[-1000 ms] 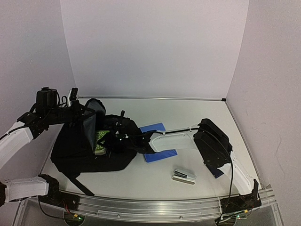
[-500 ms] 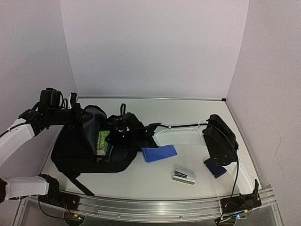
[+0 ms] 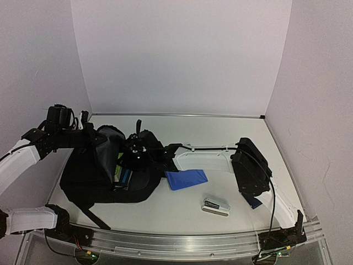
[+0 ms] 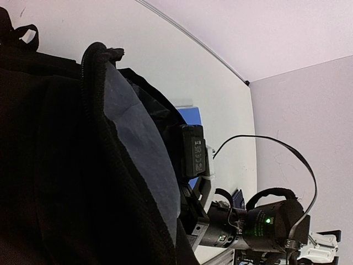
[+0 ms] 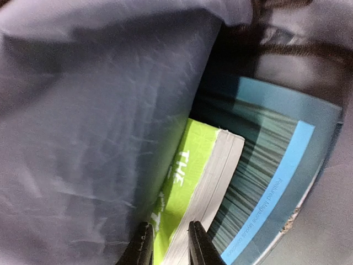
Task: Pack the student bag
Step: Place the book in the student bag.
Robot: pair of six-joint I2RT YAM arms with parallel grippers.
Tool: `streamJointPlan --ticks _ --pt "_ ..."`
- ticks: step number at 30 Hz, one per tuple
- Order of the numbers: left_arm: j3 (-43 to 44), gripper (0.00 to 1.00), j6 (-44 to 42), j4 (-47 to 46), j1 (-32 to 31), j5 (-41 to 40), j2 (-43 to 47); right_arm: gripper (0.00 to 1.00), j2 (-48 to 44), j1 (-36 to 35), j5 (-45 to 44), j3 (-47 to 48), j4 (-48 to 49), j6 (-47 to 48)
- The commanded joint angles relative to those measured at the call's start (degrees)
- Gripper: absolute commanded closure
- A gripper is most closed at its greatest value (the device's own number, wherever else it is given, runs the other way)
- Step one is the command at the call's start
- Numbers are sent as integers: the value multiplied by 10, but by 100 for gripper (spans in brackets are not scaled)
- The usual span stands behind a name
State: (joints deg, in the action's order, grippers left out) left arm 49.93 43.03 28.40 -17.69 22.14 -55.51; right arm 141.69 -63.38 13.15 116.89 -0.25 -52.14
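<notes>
- The bag [image 3: 83,179] lies at the left of the table [image 3: 231,130], with its mouth facing right.
- The left gripper [image 3: 92,136] is at the bag's far left rim, closed on it and holding the flap raised. In its wrist view, black fabric and the zipper edge hide the fingers.
- The right gripper [image 5: 168,248] is inside the bag's mouth, close against the grey lining [image 5: 83,127].
- Its jaws stand narrow, with a corner of a green book [image 5: 179,165] between the fingers. I cannot tell whether they pinch it.
- A teal book [image 5: 276,176] lies against the green book, inside the bag.
- A blue book [image 3: 186,179] lies on the table just right of the bag.
</notes>
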Motion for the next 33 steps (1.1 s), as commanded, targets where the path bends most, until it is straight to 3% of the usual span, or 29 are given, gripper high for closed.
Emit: streamJointPlan --ticks 1,9,19,25,33 --pt "20 100 -7 22 -1 -42 16 76 27 -14 30 44 9 0" --pt "-9 100 6 76 8 -154 31 74 14 -21 22 55 11 11" --pt "-80 100 36 123 111 -178 59 49 -182 -21 -80 -111 10 74" --pt "-114 99 62 128 119 -205 69 35 -286 -4 -101 -222 5 102" --pt "-110 76 68 154 121 -251 74 26 -385 113 -52 -377 5 117"
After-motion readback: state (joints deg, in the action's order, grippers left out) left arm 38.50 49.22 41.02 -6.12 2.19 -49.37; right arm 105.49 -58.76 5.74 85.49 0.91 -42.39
